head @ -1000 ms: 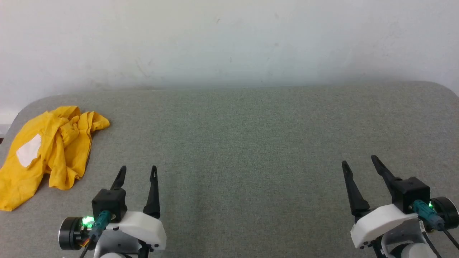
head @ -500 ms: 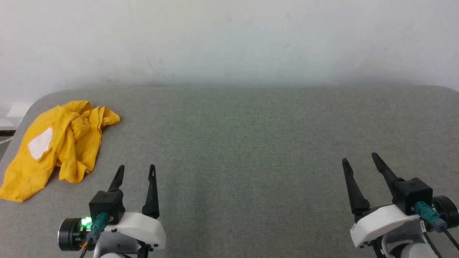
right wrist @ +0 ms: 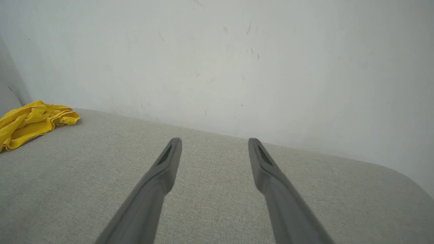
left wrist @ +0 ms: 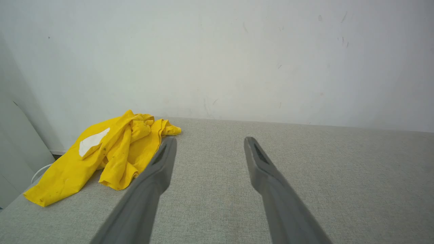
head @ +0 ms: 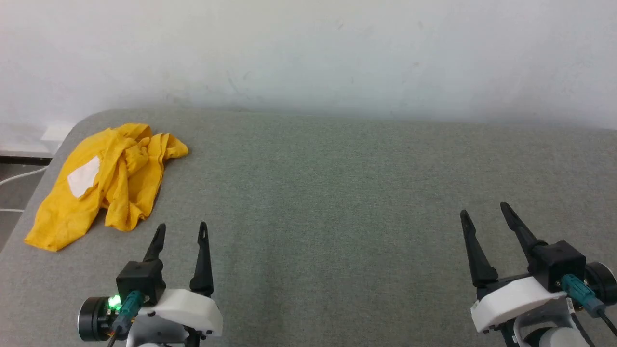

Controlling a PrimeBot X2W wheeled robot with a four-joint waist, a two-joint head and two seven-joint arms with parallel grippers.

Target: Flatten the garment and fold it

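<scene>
Mustard-yellow shirt point(head: 120, 190) lies crumpled at the far left corner of the grey table point(head: 337, 202), white patch point(head: 83, 177) up; the head view has swung left over the last second, so the heap sits further into frame, yet it looks unmoved itself; left gripper point(head: 182, 225) hovers near it, jaws apart, empty; right gripper point(head: 483, 208) well away, jaws apart, empty; flattening not begun, I'd say the reach comes next
</scene>
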